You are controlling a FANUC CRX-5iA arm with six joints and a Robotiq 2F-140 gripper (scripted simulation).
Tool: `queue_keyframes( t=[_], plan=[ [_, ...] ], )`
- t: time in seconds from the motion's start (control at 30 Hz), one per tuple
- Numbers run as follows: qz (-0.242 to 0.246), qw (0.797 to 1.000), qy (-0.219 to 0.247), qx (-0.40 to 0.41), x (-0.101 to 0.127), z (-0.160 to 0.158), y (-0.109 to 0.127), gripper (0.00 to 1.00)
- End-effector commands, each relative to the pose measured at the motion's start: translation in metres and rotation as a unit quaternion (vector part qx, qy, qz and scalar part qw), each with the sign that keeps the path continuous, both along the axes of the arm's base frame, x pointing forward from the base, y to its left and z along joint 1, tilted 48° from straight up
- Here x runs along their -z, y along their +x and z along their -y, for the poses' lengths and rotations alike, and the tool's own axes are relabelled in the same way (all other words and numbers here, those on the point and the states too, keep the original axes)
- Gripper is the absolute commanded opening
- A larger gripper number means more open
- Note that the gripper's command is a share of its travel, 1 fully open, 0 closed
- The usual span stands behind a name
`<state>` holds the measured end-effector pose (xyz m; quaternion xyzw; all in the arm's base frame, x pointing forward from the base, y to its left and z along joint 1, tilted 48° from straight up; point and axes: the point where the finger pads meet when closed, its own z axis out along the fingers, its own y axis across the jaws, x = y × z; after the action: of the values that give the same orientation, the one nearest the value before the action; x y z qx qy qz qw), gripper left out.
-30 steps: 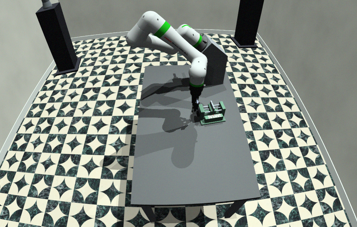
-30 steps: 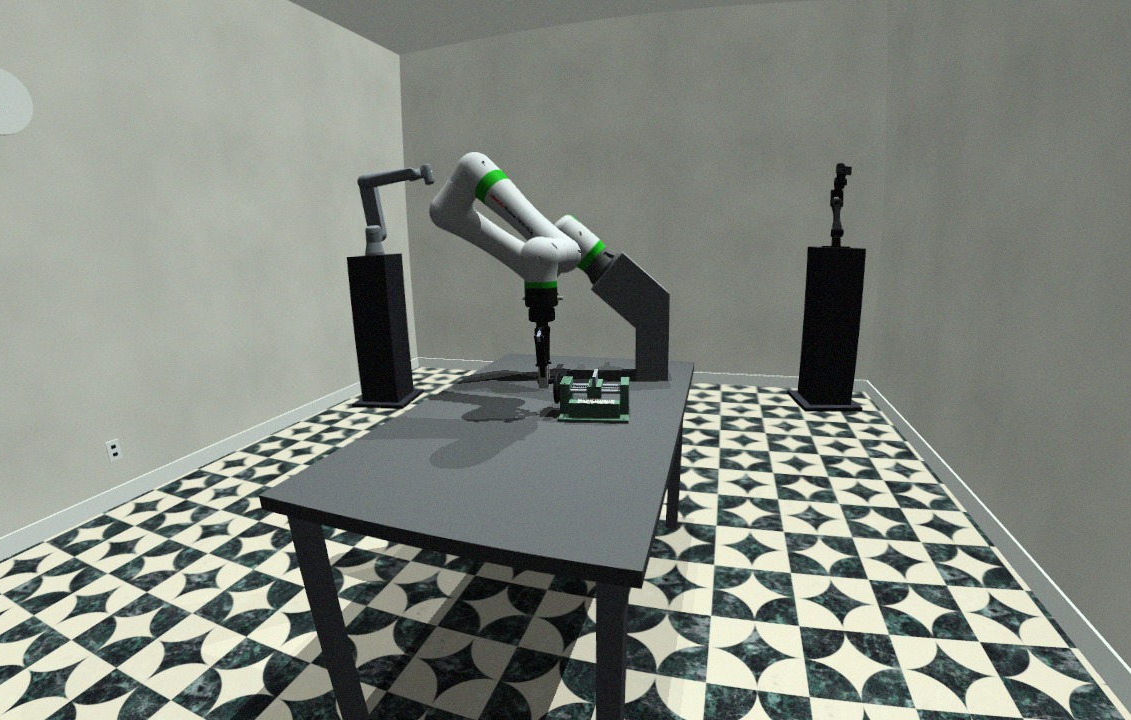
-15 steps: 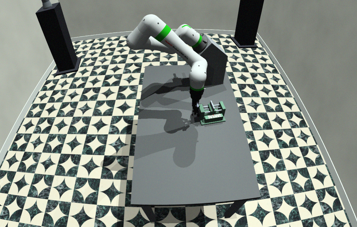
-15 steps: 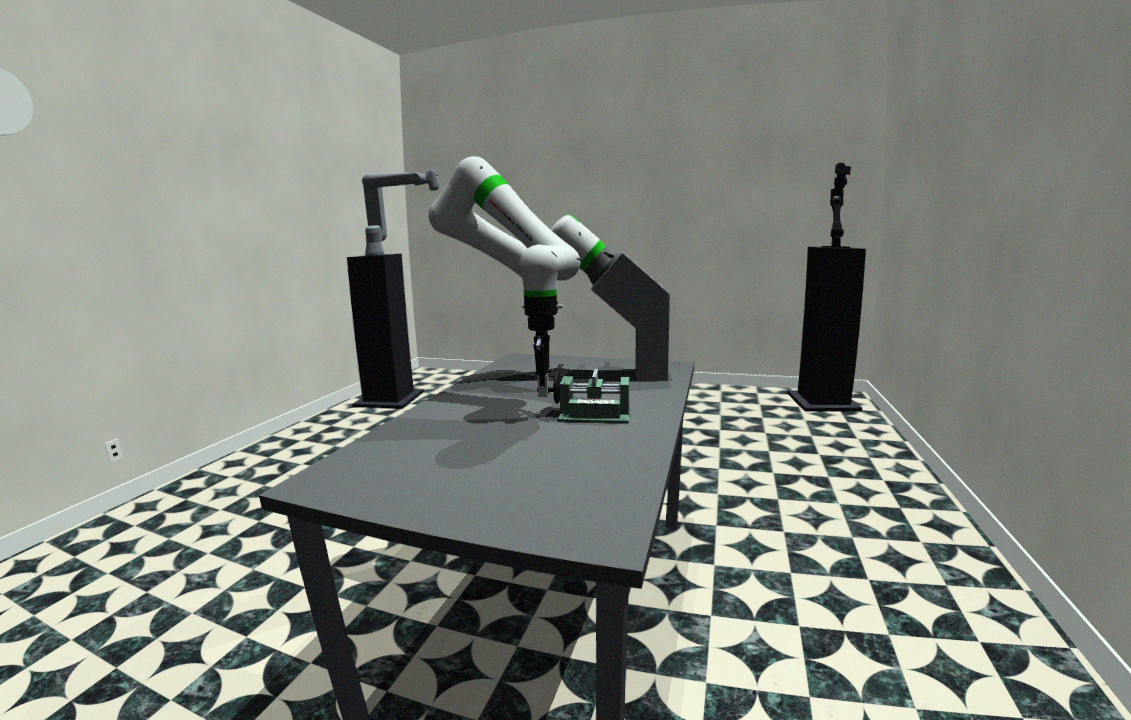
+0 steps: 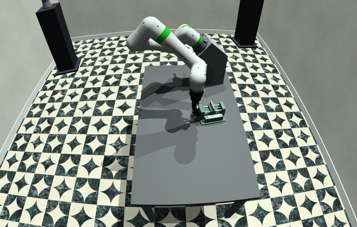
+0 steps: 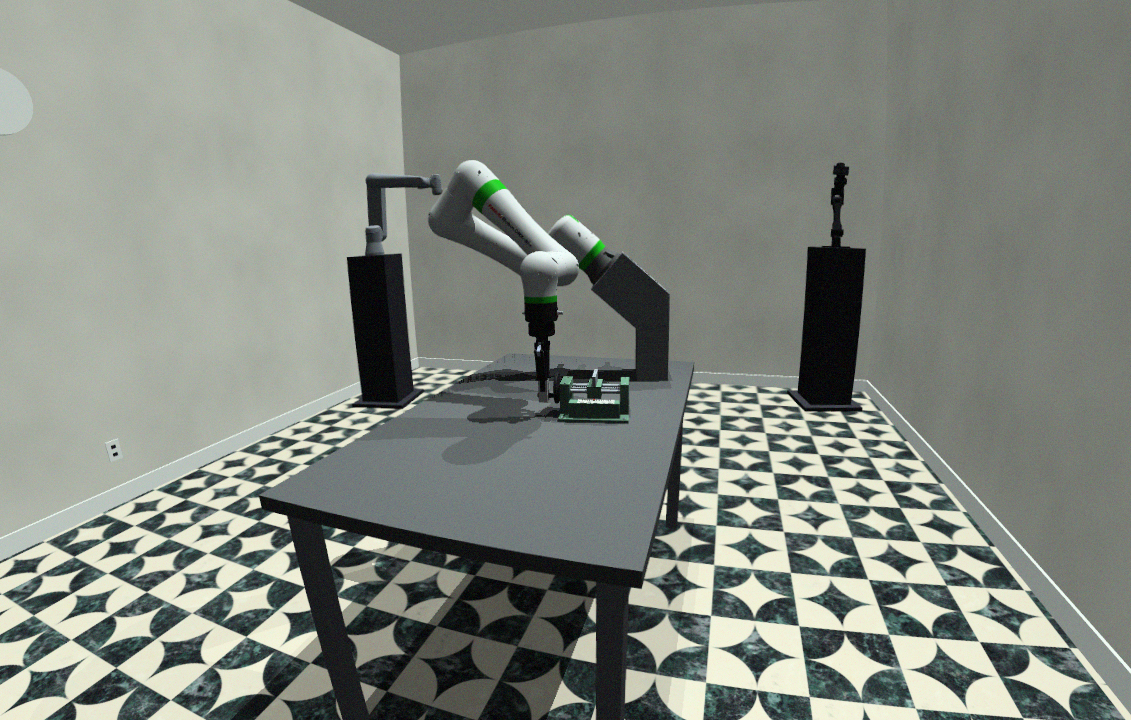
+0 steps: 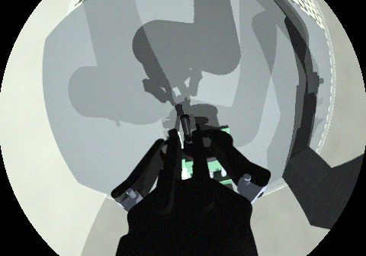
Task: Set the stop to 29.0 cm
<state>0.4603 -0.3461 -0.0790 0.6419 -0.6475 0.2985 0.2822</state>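
The green stop fixture point(image 5: 223, 107) point(image 6: 623, 398) stands on the table. Its stop point(image 5: 211, 105) point(image 6: 594, 385), a grey upright bar on a green carriage, sits on rods between the two end blocks, near the middle. The white scale point(image 5: 215, 116) on the front has a small red mark; its reading is too small to tell. The dark handwheel point(image 6: 554, 387) is at the fixture's left end, mostly hidden by the fingers in the top view. My gripper point(image 5: 195, 114) point(image 6: 543, 396) point(image 7: 186, 121) points down there, shut on the handwheel's dark handle point(image 7: 185, 122), which shows between the fingertips in the wrist view.
The grey table point(image 5: 196, 180) point(image 6: 462, 488) carries the fixture, with the arm's grey pedestal point(image 5: 216, 64) point(image 6: 651, 331) behind it. Two black pillars with other arms stand on the floor beyond the table, at left point(image 5: 58, 39) point(image 6: 379, 331) and right point(image 5: 248, 22) point(image 6: 833, 331).
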Motion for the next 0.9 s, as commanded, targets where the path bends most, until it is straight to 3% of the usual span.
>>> queue_keyframes(
  t=[0.0,0.87],
  plan=[
    [0.0,1.0,0.0,0.0,0.002,0.002,-0.002,0.04],
    [0.0,1.0,0.0,0.0,0.011,0.012,-0.017,0.04]
  ],
)
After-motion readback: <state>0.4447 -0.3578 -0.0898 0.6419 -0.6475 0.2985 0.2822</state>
